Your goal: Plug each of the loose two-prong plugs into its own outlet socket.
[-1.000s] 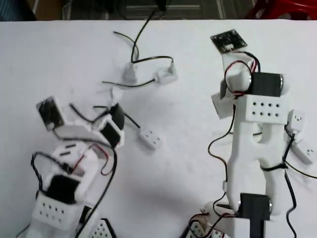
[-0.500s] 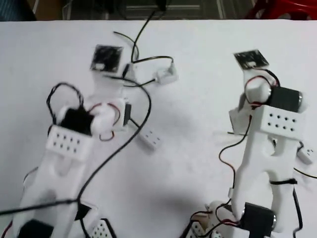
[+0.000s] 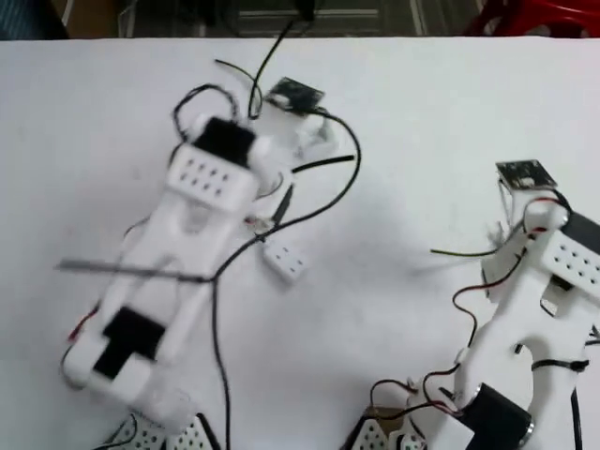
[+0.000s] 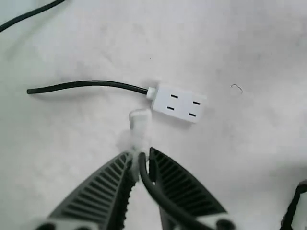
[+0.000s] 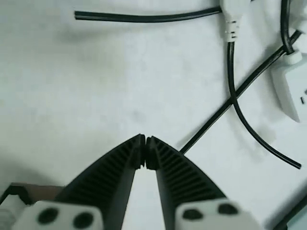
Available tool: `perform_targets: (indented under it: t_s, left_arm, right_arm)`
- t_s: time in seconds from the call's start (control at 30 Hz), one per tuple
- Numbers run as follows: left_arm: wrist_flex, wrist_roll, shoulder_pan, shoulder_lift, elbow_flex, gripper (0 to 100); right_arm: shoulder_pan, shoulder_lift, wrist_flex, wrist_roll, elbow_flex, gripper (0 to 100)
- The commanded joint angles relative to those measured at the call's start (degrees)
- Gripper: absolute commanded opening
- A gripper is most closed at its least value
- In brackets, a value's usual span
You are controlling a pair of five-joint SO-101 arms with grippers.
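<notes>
High view, landmark: We take the far socket (image 3: 317, 142) as our mark. It lies on the white table (image 3: 422, 112), half hidden under the left arm's wrist end.
High view, left arm: The left arm (image 3: 202, 187) lies stretched out across the table, and its wrist end is right over the far socket.
High view, middle socket: We see the middle socket (image 3: 283, 261) nearer the arm bases than the far socket, just beside the left arm.
High view, right arm: The right arm (image 3: 534, 309) is well apart from the far socket, toward the right side of the table.
Left wrist view, left gripper: The left gripper (image 4: 141, 155) has its fingers pinched almost together on the rear of a white plug (image 4: 140, 123). A black held cord (image 4: 148, 184) runs back between them.
Left wrist view, plug: Its front end is just beside a corner of the middle socket (image 4: 178, 102). We cannot tell whether the two touch. The plug is not in the slots.
Left wrist view, middle socket: It lies flat with four slots facing up. Its own socket cord (image 4: 86, 85) leaves one end and stops loose on the table.
Right wrist view, right gripper: The right gripper (image 5: 145, 146) has its fingertips pressed together with nothing between them, above bare table.
Right wrist view, other things: We see a second plug (image 5: 231, 19) on crossing black cords (image 5: 230, 103), and a cut-off socket body (image 5: 290, 88). We cannot tell whether that body is the far socket.
</notes>
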Motion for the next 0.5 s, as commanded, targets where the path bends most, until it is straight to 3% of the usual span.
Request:
perform_targets:
  t_s: [0.0, 0.1, 0.47]
  left_arm:
    - [2.02, -2.02, 1.27, 8.48, -10.11, 2]
    - [1.93, -8.26, 4.79, 10.86, -10.81, 2]
    - [1.58, -8.70, 9.19, 16.40, -10.55, 2]
  right_arm:
    - [3.12, -1.71, -4.44, 2.46, 2.29, 1.9]
    - [4.35, -1.71, -8.13, 4.57, 5.63, 1.9]
    - [4.35, -1.71, -13.93, 5.19, 11.78, 1.9]
